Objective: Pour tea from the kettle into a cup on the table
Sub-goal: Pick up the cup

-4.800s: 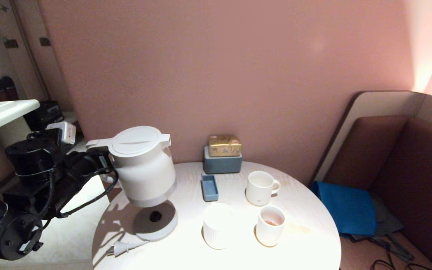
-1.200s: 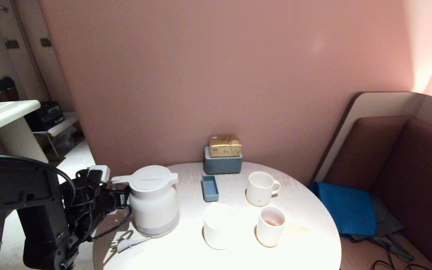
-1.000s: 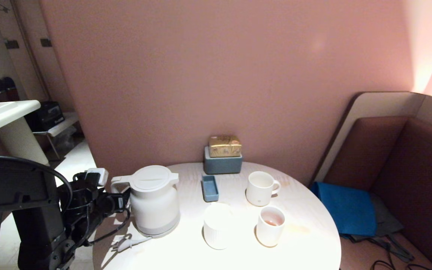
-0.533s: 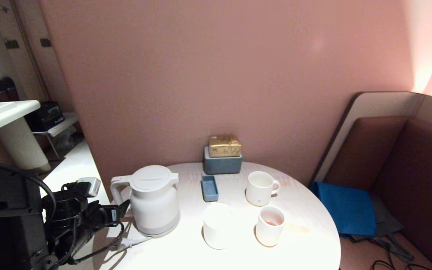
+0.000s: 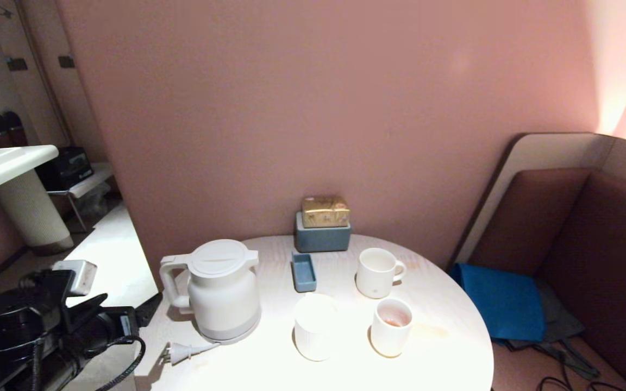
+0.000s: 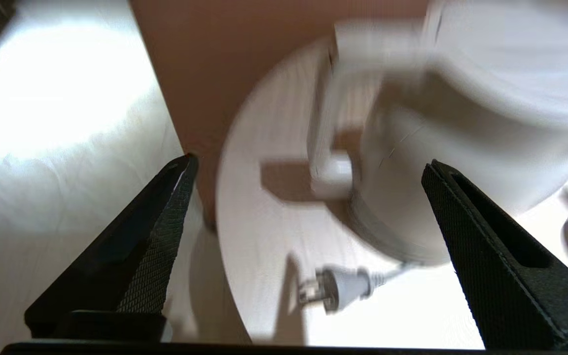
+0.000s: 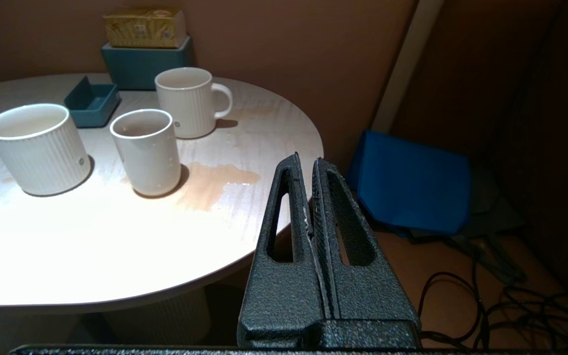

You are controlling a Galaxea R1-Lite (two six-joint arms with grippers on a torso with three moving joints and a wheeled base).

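The white kettle (image 5: pixel 220 293) stands upright on its base at the left of the round table (image 5: pixel 345 372), handle towards the table's left edge. My left gripper (image 5: pixel 128 307) hangs open off that edge, apart from the handle and lower than it. In the left wrist view the left gripper (image 6: pixel 311 161) has nothing between its fingers, and the kettle (image 6: pixel 461 123) lies beyond them. The small handleless cup (image 5: pixel 392 327) at the front right holds a shallow reddish tea (image 5: pixel 393 321). My right gripper (image 7: pixel 305 160) is shut and empty, right of the table, near the cup (image 7: pixel 147 150).
A ribbed cup (image 5: pixel 315 327) stands left of the small cup, a handled mug (image 5: pixel 377 272) behind it. A small blue tray (image 5: pixel 304 271) and a grey-blue box (image 5: pixel 322 238) sit at the back. The kettle's plug (image 5: pixel 180 353) lies in front. A tea puddle (image 7: pixel 215 180) lies beside the cup.
The kettle came down onto its base. My left gripper then opened, let go of the handle and drew back left and down, off the table's edge. The right arm has not moved.
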